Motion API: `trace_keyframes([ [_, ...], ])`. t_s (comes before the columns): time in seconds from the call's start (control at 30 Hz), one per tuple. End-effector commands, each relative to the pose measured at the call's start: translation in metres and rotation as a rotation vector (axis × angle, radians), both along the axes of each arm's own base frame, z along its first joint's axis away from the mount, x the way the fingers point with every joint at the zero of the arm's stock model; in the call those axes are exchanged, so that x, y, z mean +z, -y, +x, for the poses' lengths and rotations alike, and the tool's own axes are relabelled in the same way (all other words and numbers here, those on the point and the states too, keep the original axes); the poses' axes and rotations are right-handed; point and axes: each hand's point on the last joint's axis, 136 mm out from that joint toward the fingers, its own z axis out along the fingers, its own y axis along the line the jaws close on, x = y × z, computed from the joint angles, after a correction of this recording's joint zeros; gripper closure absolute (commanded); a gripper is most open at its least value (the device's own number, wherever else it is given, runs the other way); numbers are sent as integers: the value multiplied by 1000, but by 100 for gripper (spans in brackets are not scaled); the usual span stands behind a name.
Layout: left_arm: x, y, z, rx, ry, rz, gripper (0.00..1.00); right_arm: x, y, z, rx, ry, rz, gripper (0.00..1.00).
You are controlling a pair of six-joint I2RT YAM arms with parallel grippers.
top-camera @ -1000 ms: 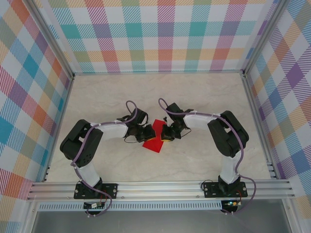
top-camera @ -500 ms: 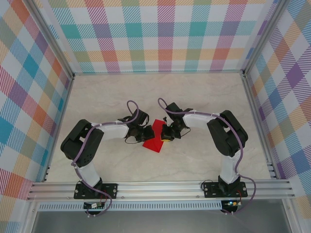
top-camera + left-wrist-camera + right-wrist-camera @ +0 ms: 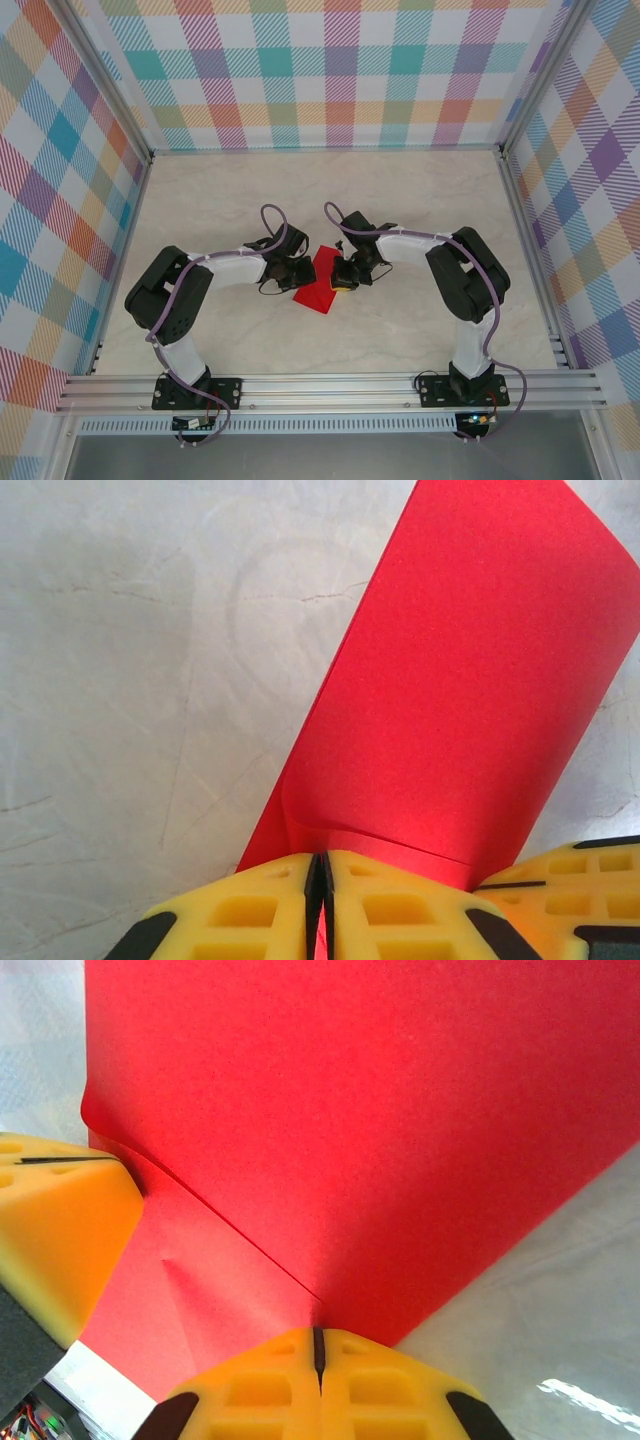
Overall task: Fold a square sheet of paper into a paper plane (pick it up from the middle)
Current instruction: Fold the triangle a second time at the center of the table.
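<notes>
Seen from overhead, the left arm (image 3: 165, 300) bends in from the lower left of the frame. Its left claw (image 3: 300, 272) meets the left side of the square sheet of paper (image 3: 318, 292). The bright red sheet sits at the middle of the frame on the pale marbled desk (image 3: 400, 200), wedged between the two claws. The right claw (image 3: 343, 275) touches its right side, and the right arm (image 3: 470, 270) folds back toward the lower right.

In the left wrist view, bare desk (image 3: 130, 680) takes up the left half. At the bottom centre the left claw (image 3: 318, 865) is clenched, with only a thin seam between its yellow fingers (image 3: 250, 910). A sliver of red shows in that seam, so it is pressing on the sheet (image 3: 460, 710). The paper curls over in a soft roll just above the fingers and rises toward the upper right. One yellow finger (image 3: 560, 880) of the right claw sits at the lower right, against the paper.

In the right wrist view, a yellow finger (image 3: 50, 1230) of the left claw presses the sheet's left corner. The red sheet (image 3: 380, 1130) covers most of the frame, and a sharp crease runs down from the left to the bottom centre. There the right claw (image 3: 318, 1345) is clenched tight on the paper's edge. Desk (image 3: 540, 1290) shows at the lower right.
</notes>
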Motion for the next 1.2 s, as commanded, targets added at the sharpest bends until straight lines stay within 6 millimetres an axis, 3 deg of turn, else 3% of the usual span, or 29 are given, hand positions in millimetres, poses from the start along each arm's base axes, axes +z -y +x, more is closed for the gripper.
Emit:
trace_keyframes([
  [0.0, -7, -41, 13, 105, 23, 157, 86, -48, 46, -15, -18, -50, -243, 97],
  [0.17, 5, -32, 21, 106, 34, 116, 85, -48, 46, -15, -19, -49, -242, 97],
  [0.33, 32, -23, 34, 92, 96, 77, 85, -48, 46, -15, -17, -48, -242, 97],
  [0.5, 47, 2, 26, 24, 89, -73, 86, -48, 46, -15, -13, -48, -246, 97],
  [0.63, 37, 17, 12, -15, 25, -139, 87, -49, 46, -15, -11, -50, -248, 97],
  [0.9, 7, 23, 3, -40, -80, -127, 87, -51, 47, -15, -13, -56, -254, 97],
  [1.03, -4, 12, 5, -13, -95, -73, 87, -52, 48, -16, -13, -57, -257, 97],
  [1.17, -11, -10, 9, 39, -77, 22, 88, -53, 50, -17, -13, -58, -264, 97],
])
